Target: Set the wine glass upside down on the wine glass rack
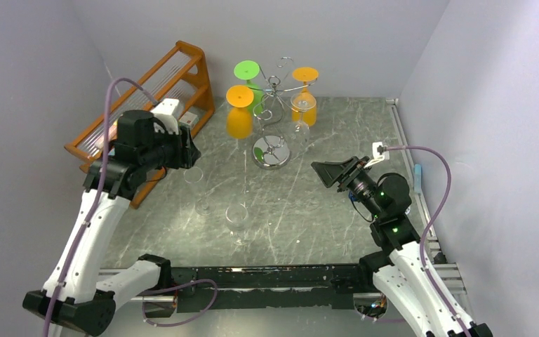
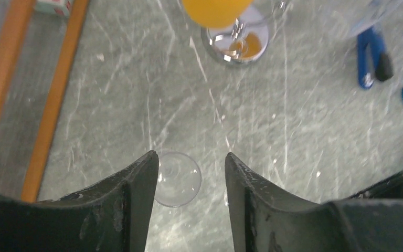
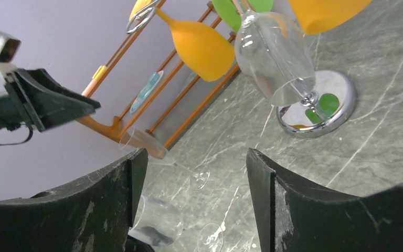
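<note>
The chrome wine glass rack (image 1: 272,151) stands at the back centre. Two orange glasses, a green one and a clear one (image 1: 303,107) hang on it upside down. Two clear wine glasses stand upright on the table: one (image 1: 194,177) just below my left gripper (image 1: 189,151), another (image 1: 237,215) nearer the front. In the left wrist view the gripper (image 2: 191,157) is open and above the table, with a clear glass (image 2: 177,178) seen from above beside its left finger. My right gripper (image 1: 326,172) is open and empty and faces left towards both standing glasses (image 3: 147,144) (image 3: 157,220).
An orange wooden slatted shelf (image 1: 147,91) stands along the left wall, close behind my left arm. Small blue objects (image 2: 372,63) lie by the table's right edge. The rack's shiny round base (image 3: 317,107) shows in the right wrist view.
</note>
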{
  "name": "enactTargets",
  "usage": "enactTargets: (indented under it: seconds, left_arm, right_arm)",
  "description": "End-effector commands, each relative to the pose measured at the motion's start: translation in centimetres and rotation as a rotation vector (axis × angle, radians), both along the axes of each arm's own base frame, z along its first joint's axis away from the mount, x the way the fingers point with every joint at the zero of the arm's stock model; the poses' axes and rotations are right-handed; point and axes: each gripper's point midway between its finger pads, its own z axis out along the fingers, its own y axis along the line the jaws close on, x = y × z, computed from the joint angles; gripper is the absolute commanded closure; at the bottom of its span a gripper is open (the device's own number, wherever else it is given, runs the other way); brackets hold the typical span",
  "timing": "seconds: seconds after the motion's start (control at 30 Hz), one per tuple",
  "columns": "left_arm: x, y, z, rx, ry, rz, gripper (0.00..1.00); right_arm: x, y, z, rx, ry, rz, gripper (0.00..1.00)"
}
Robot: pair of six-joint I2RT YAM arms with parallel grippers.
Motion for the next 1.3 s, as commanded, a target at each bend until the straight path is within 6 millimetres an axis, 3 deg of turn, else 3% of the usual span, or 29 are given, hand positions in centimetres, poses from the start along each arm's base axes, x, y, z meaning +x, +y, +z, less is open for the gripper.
enactTargets:
  seconds: [0.0, 0.1, 0.27, 0.53, 0.77, 1.03, 1.27]
  left_arm:
    - [-1.4, 0.1, -5.0, 0.107, 0.165, -0.011, 0.49]
    - [-1.6, -0.2, -6.5, 0.131, 0.213, -0.013, 0.50]
    - [-1.2, -0.7, -8.0, 0.175, 0.247, -0.021, 0.44]
    - [-0.9, -1.8, -9.4, 0.197, 0.300, -0.051, 0.66]
    - [-1.0, -1.7, -10.7, 0.237, 0.344, -0.042, 0.70]
    - [-1.3, -2.9, -10.6, 0.239, 0.347, -0.091, 0.95]
    - [-1.9, -6.4, -8.4, 0.144, 0.300, -0.224, 0.95]
  right_arm:
    - [0.5, -0.6, -0.7, 0.028, 0.022, -0.055, 0.28]
    - [0.8, -0.6, -1.1, 0.036, 0.036, -0.063, 0.29]
    - [1.4, -0.6, -2.0, 0.026, 0.077, -0.073, 0.31]
    - [1.4, -0.9, -2.4, 0.019, 0.088, -0.089, 0.32]
    - [1.3, -1.0, -2.8, 0.023, 0.099, -0.094, 0.32]
    - [1.2, -1.1, -3.3, 0.037, 0.141, -0.105, 0.32]
    - [1.1, -1.4, -3.8, 0.110, 0.188, -0.133, 0.32]
